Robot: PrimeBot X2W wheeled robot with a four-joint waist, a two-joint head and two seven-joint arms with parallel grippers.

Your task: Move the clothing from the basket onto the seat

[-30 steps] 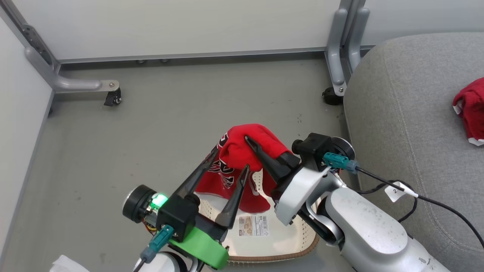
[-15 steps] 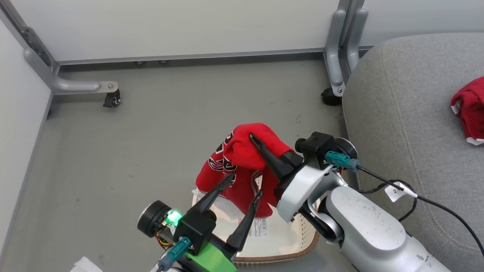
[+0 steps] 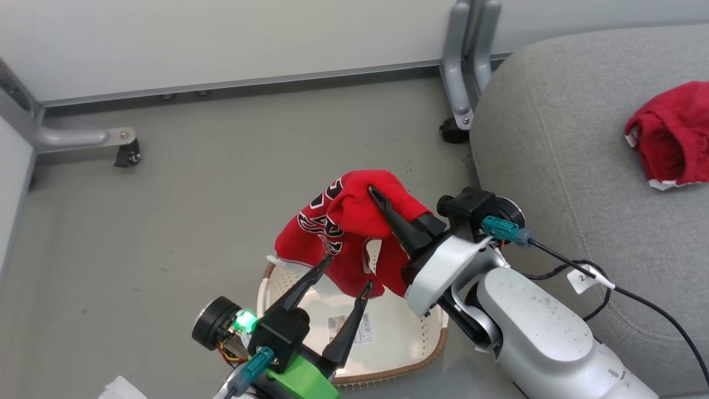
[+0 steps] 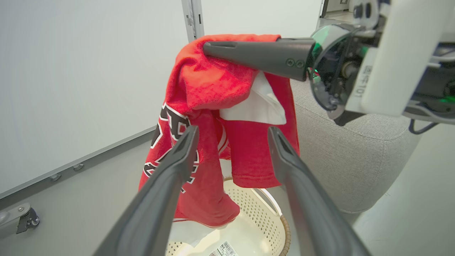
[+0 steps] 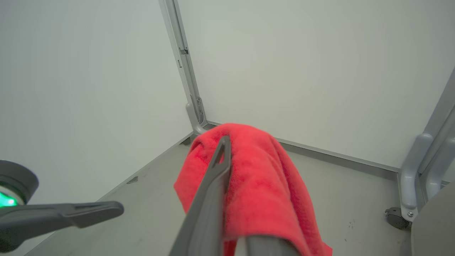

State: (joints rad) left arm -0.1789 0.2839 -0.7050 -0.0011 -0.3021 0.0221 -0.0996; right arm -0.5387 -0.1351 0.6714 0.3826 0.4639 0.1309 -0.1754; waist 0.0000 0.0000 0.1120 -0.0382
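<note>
The right fingers pinch a soft red lettered jersey, hanging above the oval cream perforated plastic basket. The left fingers stand wide, empty, over the basket's near side. Right of the basket, another red garment lies on the grey fabric seat.

Your basket sits on floor, seat to its right. Over basket hangs jersey, from your right tool. Your left tool near jersey, on your side. On seat lies other garment.
</note>
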